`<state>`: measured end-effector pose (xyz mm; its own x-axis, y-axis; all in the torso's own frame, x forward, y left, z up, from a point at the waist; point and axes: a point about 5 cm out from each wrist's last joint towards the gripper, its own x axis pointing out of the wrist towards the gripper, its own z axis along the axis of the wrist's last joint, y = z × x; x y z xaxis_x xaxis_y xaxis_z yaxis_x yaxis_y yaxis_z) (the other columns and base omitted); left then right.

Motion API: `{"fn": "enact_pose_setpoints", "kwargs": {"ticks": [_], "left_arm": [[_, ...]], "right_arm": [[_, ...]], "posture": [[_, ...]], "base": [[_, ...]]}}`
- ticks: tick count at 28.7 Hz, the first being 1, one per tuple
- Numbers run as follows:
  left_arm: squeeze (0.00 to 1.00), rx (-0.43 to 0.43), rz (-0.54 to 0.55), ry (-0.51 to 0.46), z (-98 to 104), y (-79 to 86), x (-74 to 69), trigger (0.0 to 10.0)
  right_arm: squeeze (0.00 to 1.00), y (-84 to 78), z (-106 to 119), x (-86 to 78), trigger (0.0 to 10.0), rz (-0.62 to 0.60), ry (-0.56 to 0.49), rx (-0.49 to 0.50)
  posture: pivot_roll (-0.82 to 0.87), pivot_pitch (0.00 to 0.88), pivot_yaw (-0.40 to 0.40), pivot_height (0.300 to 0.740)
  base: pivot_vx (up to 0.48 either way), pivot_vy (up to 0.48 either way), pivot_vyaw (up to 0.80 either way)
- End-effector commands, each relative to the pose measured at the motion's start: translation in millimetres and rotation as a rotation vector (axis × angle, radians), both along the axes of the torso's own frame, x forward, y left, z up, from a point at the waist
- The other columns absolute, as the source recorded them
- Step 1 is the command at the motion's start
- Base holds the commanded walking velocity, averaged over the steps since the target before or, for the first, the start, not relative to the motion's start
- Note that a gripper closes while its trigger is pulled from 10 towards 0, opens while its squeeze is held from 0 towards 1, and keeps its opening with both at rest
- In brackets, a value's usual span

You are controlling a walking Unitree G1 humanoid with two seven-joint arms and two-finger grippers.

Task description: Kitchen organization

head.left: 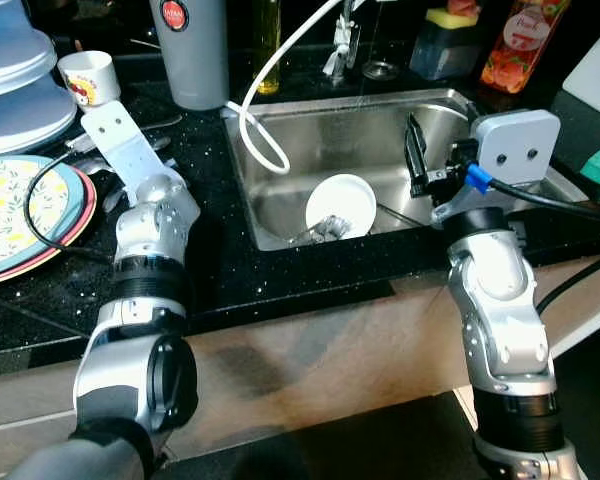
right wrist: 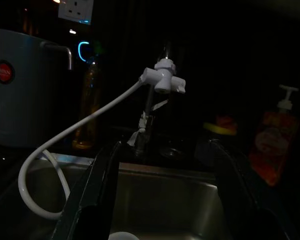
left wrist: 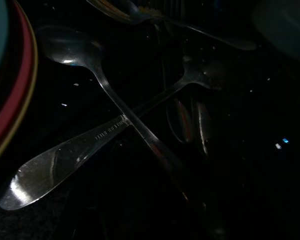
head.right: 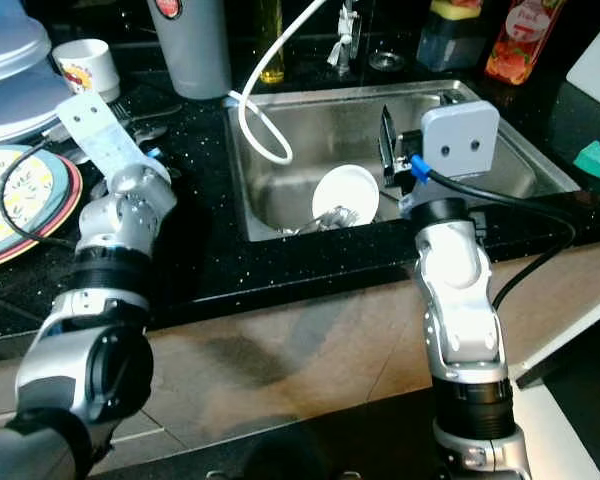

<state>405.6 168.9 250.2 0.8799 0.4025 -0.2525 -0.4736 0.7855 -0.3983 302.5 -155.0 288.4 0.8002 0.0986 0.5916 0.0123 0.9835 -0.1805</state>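
My right gripper (right wrist: 162,200), fingers (right wrist: 97,185) spread and empty, hangs over the sink (head.left: 280,225) right of frame centre, to the right of a white bowl (head.left: 341,204); my left gripper, finger state unreadable, hovers over crossed spoons (left wrist: 97,137) beside the plates (head.left: 20,215) at left

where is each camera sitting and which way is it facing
Left eye view: on the head, looking down at the counter and sink; both silver arms show.
Right eye view: same scene, with the white bowl in the sink.
Left wrist view: looks closely at crossed spoons on the dark counter.
Right wrist view: looks between the open right claw fingers at the tap and white hose, which the head views share.
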Motion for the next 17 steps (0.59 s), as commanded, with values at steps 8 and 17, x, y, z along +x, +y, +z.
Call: {"fn": "enact_pose_setpoints", "kwargs": {"ticks": [8,17], "left_arm": [[0.0,0.006,0.107,0.194,-24,16.2,0.4,10.0],[0.0,0.242,0.193,0.327,-42,30.7,-5.1,10.0]], "right_arm": [[0.0,-1.7,3,-0.5,10.0,0.004,-0.005,0.014],[0.0,-1.9,1,-0.8,10.0,0.007,0.002,0.029]], "posture": [[0.03,0.113,-0.001,0.74],[0.04,0.109,0.006,0.74]], "base": [[0.0,0.0,0.0],[0.0,0.0,0.0]]}}
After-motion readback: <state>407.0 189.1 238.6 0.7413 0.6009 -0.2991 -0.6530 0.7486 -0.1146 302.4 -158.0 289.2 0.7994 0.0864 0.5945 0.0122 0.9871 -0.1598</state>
